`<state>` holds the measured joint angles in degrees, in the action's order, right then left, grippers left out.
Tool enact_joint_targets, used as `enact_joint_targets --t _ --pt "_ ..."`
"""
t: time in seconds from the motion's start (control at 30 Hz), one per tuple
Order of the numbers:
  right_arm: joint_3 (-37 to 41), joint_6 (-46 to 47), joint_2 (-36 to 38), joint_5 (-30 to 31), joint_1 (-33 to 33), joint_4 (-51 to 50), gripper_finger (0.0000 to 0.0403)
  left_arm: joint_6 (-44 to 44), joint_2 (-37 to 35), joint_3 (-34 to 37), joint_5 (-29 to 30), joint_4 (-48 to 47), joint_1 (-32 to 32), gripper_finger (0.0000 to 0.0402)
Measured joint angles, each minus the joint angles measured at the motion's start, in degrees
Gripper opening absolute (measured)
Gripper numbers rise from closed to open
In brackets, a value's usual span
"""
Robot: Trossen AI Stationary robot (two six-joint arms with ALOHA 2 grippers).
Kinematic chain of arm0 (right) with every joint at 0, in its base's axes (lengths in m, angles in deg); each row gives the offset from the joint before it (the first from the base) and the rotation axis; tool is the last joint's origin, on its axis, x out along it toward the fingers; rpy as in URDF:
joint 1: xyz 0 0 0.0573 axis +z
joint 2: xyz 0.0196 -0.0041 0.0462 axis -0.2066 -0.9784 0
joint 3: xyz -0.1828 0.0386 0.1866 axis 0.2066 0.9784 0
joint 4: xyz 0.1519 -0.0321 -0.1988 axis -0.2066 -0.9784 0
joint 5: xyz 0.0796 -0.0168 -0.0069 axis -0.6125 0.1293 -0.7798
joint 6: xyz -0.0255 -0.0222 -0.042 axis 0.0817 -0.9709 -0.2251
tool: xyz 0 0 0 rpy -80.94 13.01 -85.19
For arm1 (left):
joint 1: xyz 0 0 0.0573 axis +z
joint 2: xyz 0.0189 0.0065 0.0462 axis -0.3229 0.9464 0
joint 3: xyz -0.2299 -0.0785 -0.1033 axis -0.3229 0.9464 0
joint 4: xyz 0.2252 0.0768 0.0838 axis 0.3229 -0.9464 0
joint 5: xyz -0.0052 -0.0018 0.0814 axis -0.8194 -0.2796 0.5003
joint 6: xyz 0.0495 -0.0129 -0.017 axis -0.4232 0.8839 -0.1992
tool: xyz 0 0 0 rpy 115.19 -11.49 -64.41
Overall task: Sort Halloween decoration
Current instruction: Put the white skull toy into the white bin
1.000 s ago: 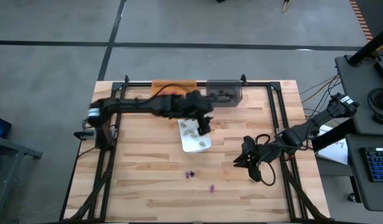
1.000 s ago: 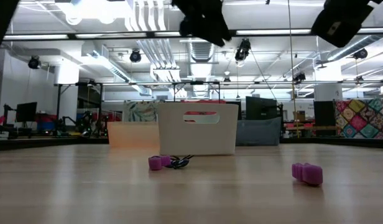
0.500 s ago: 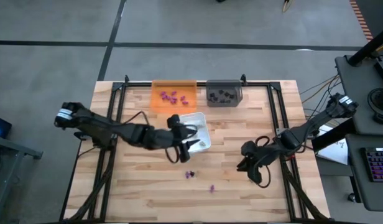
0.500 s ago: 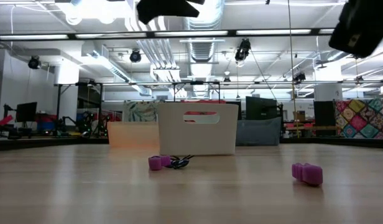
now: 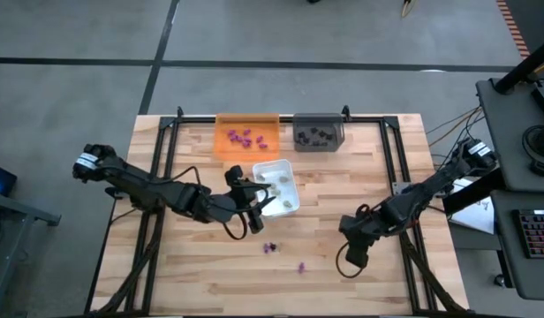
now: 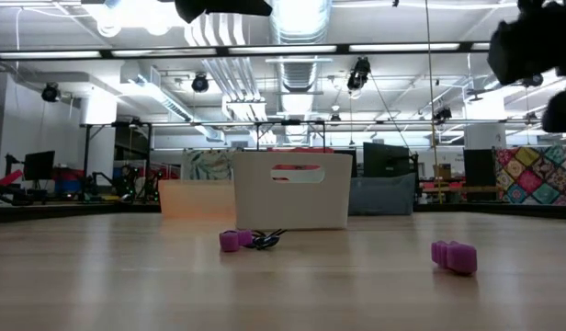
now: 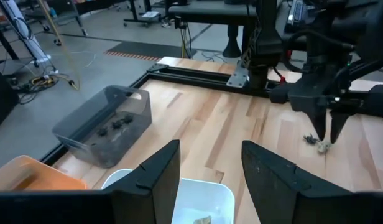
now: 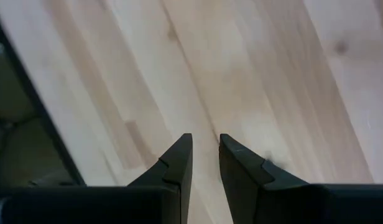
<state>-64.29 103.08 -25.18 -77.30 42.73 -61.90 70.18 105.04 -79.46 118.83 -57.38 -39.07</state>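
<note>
Two purple pieces [image 5: 269, 248] [image 5: 301, 266] of the Halloween decoration lie on the wooden table; in the low view the left one [image 6: 230, 240] has a small black piece [image 6: 265, 241] beside it. My left gripper [image 7: 207, 146] hovers open and empty at the near edge of the white tray [image 5: 285, 172], which holds pale beige pieces. My right gripper [image 5: 350, 256] points down at the table right of the purple pieces, its fingers a narrow gap apart with bare wood showing between them [image 8: 204, 138]. A pale piece [image 7: 322, 147] lies at its fingertips; whether they touch it, I cannot tell.
At the far edge stand an orange tray [image 5: 247, 137] with purple pieces and a grey tray [image 5: 319, 132] with black pieces. Dark metal rails [image 5: 396, 159] run along the table's sides. Bare wood lies near the front edge.
My left gripper has drawn back from above the white tray toward the table's near left, staying open. My right gripper has sunk toward the table and shifted a little toward the near edge, tipping further downward. The pieces on the table have stayed in place.
</note>
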Motion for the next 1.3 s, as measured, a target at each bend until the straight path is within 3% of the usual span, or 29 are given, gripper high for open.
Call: enact_joint_targets --t 0.27,0.67,1.17,1.3 --pt "-0.02 4.86 -3.26 -1.89 2.7 -5.26 0.0068 -0.21 0.04 0.0 0.0 -0.46 0.0 0.0155" --pt "-0.04 2.85 -9.75 -0.63 5.18 -5.09 0.0071 -0.23 0.28 0.0 1.27 -0.81 0.02 0.0155" --pt "-0.2 -2.08 -6.42 -1.98 8.39 -4.77 0.0161 -0.24 0.28 0.0 1.44 -0.87 0.02 0.0155" --pt "-0.74 -4.95 -6.82 2.95 11.64 -5.44 0.0164 -0.24 0.28 0.0 1.46 -0.98 0.02 0.0155"
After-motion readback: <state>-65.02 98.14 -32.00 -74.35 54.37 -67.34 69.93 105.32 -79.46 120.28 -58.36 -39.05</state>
